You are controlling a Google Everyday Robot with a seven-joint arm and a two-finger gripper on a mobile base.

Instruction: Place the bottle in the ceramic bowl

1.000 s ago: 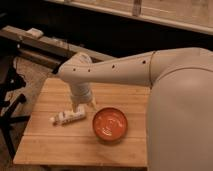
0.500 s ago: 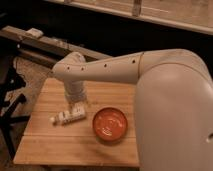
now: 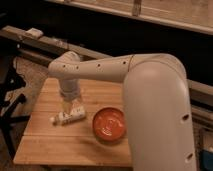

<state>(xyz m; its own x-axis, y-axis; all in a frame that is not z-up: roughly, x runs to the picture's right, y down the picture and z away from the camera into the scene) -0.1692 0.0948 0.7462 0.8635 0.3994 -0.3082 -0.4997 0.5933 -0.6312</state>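
— What does the view hide?

— Quite a lot. The arm (image 3: pixel 155 100) fills the right side. Its thick white segment covers the right edge of the table (image 3: pixel 60 145) and both right corners, and it runs out of view at the bottom. The bowl (image 3: pixel 109 124) stands just clear of it, with its right rim meeting the arm's outline in the view, so it can't be told whether anything lies beyond it.

— And the gripper?

— The gripper (image 3: pixel 73 108) hangs from the wrist over the left half of the table, pointing down, directly above the right end of the bottle (image 3: pixel 61 118). Its lower part merges with the bottle's pale body. It is partly spread and not pinching the bottle, but it cannot be told whether it touches it at all.

— Where does the bottle lie?

— On its side on the table, in the left half, about midway between the back and front edges and well in from the left edge. It is to the left of the bowl, near it but apart.

— Which way does it point?

— Its long axis runs nearly parallel to the front edge and is slightly skewed, with the left end a little nearer the front and the right end a little nearer the back. The left end looks narrower, so the cap seems to face the left edge, though that is hard to make out. The right end is partly covered by the gripper.

— And the bowl?

— Upright, its opening facing up, at the right side of the visible table, somewhat nearer the front edge than the back.
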